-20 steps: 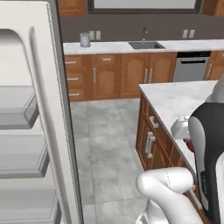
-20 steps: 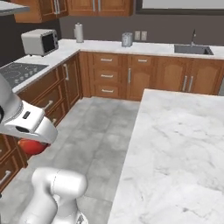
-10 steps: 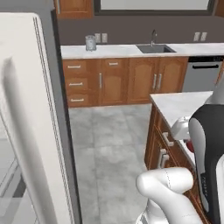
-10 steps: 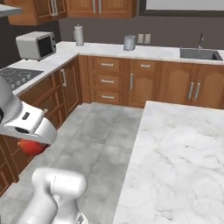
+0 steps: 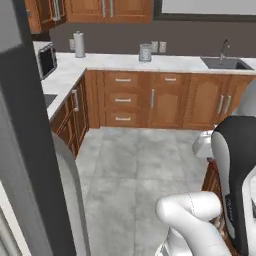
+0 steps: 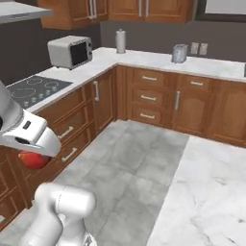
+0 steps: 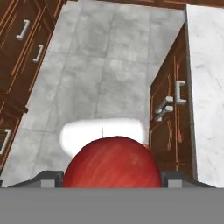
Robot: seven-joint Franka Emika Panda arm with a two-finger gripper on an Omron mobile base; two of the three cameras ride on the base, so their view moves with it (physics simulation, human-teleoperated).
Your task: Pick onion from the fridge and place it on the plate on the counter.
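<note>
Onion: round, glossy, deep red with faint streaks. We see it clamped between the two dark tips of the gripper, high over the floor. In the right base view the onion hangs under the white hand, beside the drawers below the cooktop.

Counter: veined white-grey marble slab over brown wooden drawers with silver handles; in the hand view its edge lies to the right of the onion, well apart.

Floor: large grey stone tiles.

Beyond the cooktop: boxy silver microwave, paper-towel roll, small grey toaster.

Fridge: a grey blurred slab at the left edge; we cannot make out its shelves.
</note>
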